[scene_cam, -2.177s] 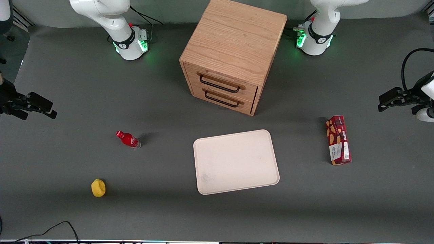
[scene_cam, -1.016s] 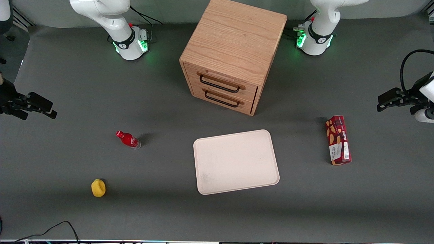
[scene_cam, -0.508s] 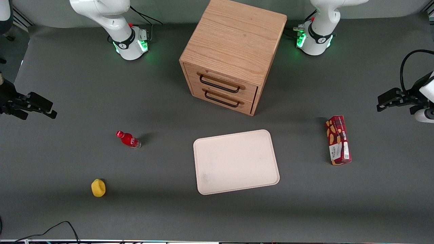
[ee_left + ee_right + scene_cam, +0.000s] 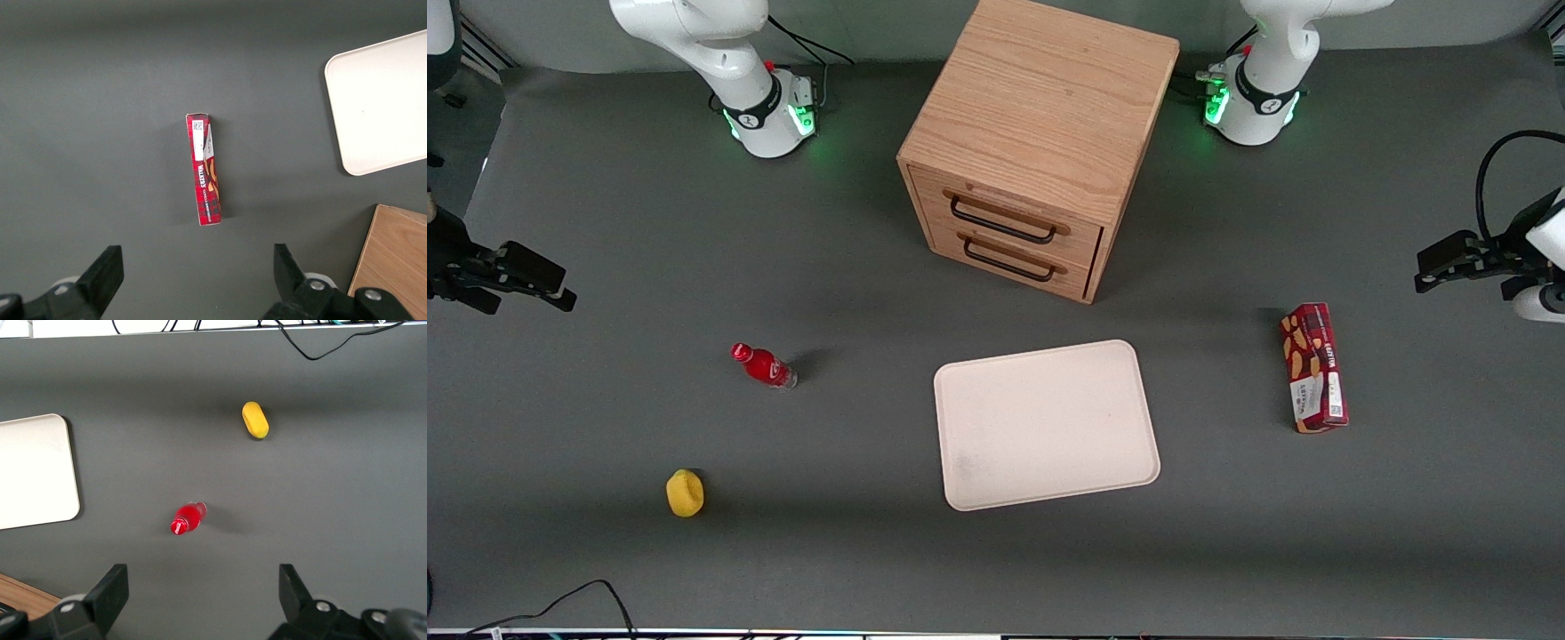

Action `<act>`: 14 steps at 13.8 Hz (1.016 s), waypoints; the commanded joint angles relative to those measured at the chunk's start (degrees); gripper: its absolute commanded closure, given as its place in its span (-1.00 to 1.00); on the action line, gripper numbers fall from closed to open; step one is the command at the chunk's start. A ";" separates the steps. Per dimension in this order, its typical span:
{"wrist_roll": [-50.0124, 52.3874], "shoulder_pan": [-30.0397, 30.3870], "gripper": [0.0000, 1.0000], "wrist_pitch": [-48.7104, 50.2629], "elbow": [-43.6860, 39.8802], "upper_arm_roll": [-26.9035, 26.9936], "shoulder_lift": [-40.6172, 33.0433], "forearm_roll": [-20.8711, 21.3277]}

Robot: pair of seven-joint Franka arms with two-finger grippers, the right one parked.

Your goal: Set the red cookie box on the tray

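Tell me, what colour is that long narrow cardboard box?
Dark red cookie box with tan cookies and white labels, clearest in the front view.

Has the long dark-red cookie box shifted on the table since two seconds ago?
No. The red cookie box keeps its spot beside the cream tray; the open gripper hangs nearby, not touching it.

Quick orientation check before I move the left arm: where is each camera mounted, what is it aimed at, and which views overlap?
Front view: high in front of the robots, looking down on the tray, red cookie box, wooden cabinet, both arm bases; the left hand hangs open toward the working arm's end.
Left wrist view: looks straight down on the box; both fingers show, spread.
Right wrist view: looks down on the red bottle and yellow object; the parked arm's fingers show.
Shared: the tray appears in all three views.
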State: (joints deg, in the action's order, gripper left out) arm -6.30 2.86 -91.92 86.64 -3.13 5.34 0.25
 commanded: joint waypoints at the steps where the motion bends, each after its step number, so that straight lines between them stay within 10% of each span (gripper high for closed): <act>1: -0.90 -0.22 -1.00 -0.10 0.81 0.32 -0.68 -0.61; 14: 0.06 0.22 -1.00 -16.34 15.82 0.41 5.20 -0.61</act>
State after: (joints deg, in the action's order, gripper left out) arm -6.26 3.07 -104.87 98.57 -3.01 11.46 0.24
